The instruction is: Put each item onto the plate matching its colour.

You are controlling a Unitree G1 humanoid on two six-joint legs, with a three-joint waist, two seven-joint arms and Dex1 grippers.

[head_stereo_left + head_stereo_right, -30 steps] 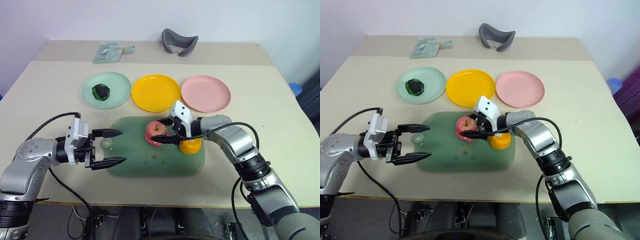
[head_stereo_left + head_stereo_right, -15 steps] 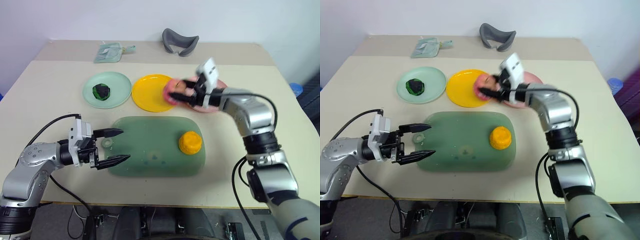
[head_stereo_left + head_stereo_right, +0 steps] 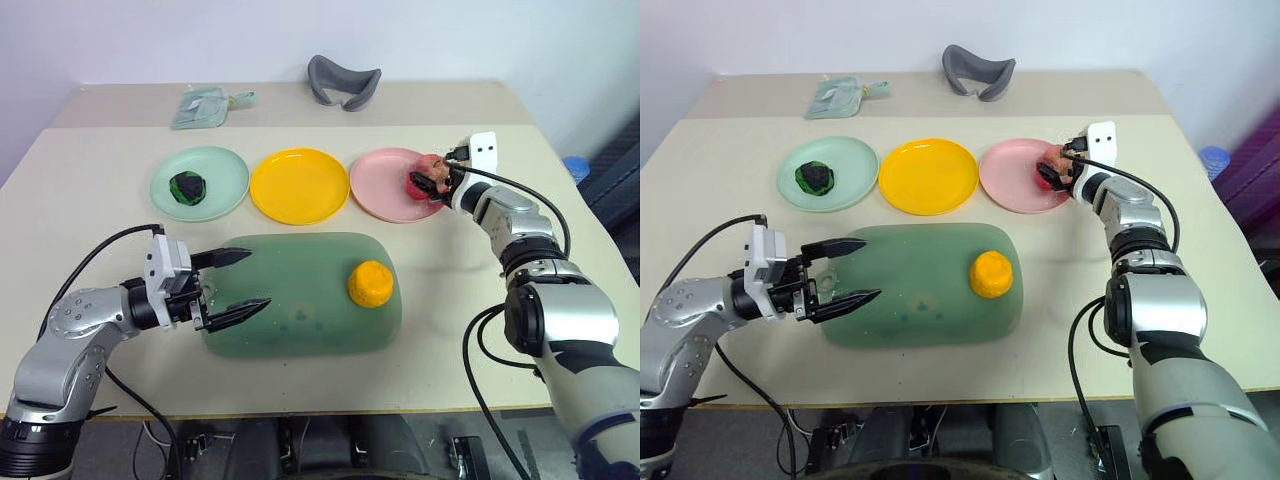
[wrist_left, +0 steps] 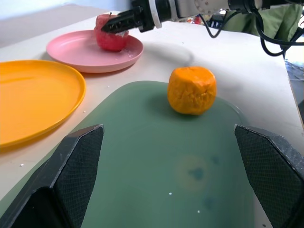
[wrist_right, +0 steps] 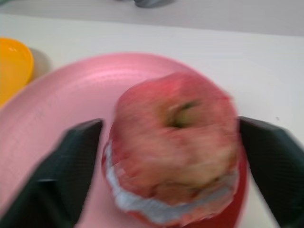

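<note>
The right hand (image 3: 432,184) stands with its fingers spread wide on either side of the apple (image 3: 421,182), which sits on the pink plate (image 3: 385,190) between them, while the left hand (image 3: 240,283), open and empty, hovers over the green tray (image 3: 300,300), the citrus (image 3: 369,284) lying beyond its fingertips.

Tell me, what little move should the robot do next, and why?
Probably pull the right hand back off the pink plate. The apple already sits on that plate, and the hand's fingers stand apart on either side of it, so it looks let go. Only the orange citrus remains on the dark green tray, and the yellow plate has nothing on it.
</note>
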